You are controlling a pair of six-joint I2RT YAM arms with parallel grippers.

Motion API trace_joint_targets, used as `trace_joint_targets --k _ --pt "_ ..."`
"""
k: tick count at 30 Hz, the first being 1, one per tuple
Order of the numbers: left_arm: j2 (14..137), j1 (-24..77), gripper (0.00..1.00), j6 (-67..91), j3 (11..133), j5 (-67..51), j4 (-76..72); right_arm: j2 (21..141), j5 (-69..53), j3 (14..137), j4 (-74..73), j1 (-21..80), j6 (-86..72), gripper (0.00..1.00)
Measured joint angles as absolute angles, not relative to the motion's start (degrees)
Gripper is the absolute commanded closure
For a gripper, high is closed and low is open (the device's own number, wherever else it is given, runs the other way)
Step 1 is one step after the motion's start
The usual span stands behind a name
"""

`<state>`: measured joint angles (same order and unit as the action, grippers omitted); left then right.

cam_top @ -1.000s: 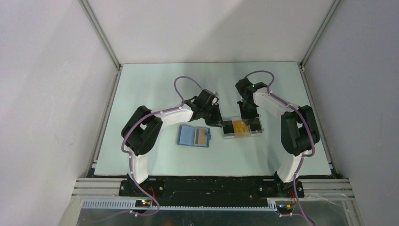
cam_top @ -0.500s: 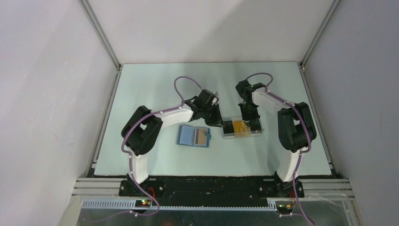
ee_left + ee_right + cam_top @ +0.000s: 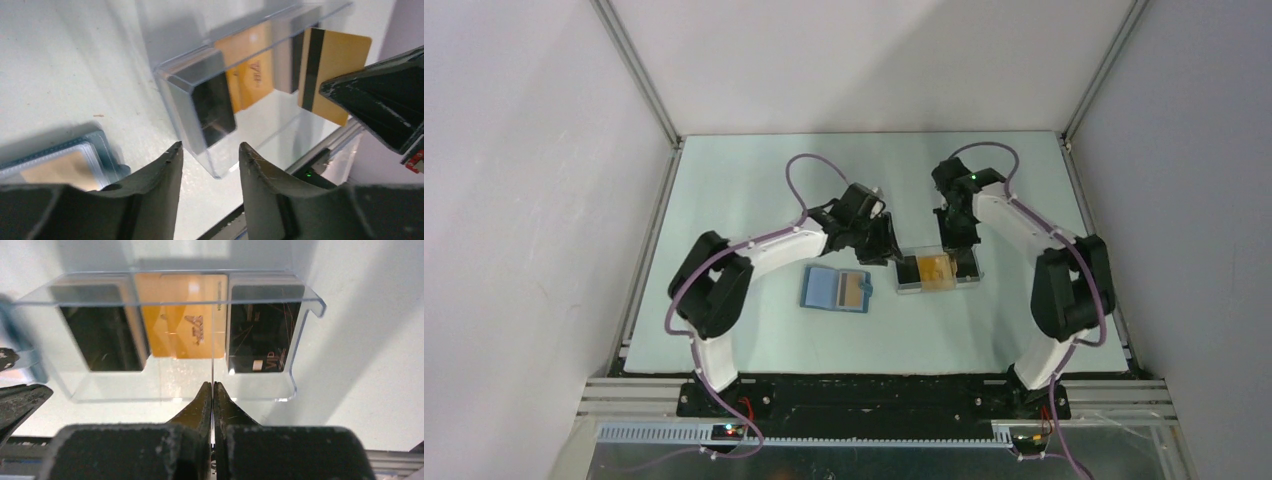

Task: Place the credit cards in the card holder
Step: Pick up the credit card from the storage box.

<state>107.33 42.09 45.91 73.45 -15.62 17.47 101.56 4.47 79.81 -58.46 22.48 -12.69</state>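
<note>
Bases of both arms sit at the near edge of the table, and just beyond them lies the card holder — blue, open flat, with a tan card showing in its right half. To its right, a little apart, stands the clear tray, three compartments side by side: black cards in the left one, an orange card in the middle, a black VIP card in the right one. The left gripper hovers low at the tray's left end, its fingers spread with nothing between them. Farther back, the right gripper points down over the tray with its fingers pinched tight on a yellow card — dark stripe down one side, held on edge, in line with the wall between the middle and right compartments. Whether the card's lower edge touches the tray I cannot tell.
</note>
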Motion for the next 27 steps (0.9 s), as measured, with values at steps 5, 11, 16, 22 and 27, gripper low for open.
trace_joint_targets --k 5,11,16,22,27 --pt "99.72 40.97 0.45 46.06 73.91 -14.66 18.17 93.62 1.43 81.93 -57.80 22.44 -11.70 1.00" --pt "86.80 35.20 0.45 45.98 69.06 -14.63 16.78 88.49 -8.49 82.32 -54.39 21.85 -11.38 1.00" --pt "77.80 26.76 0.46 44.73 56.99 -14.98 16.91 88.64 -19.62 80.79 -49.28 22.85 -13.45 1.00" --pt "73.69 19.22 0.46 39.88 46.39 -12.21 23.57 92.33 -26.79 79.68 -41.95 30.65 -19.29 1.00" --pt "74.15 18.76 0.47 36.38 44.56 -9.65 27.66 99.50 -31.70 79.26 -35.11 36.25 -25.61 1.00"
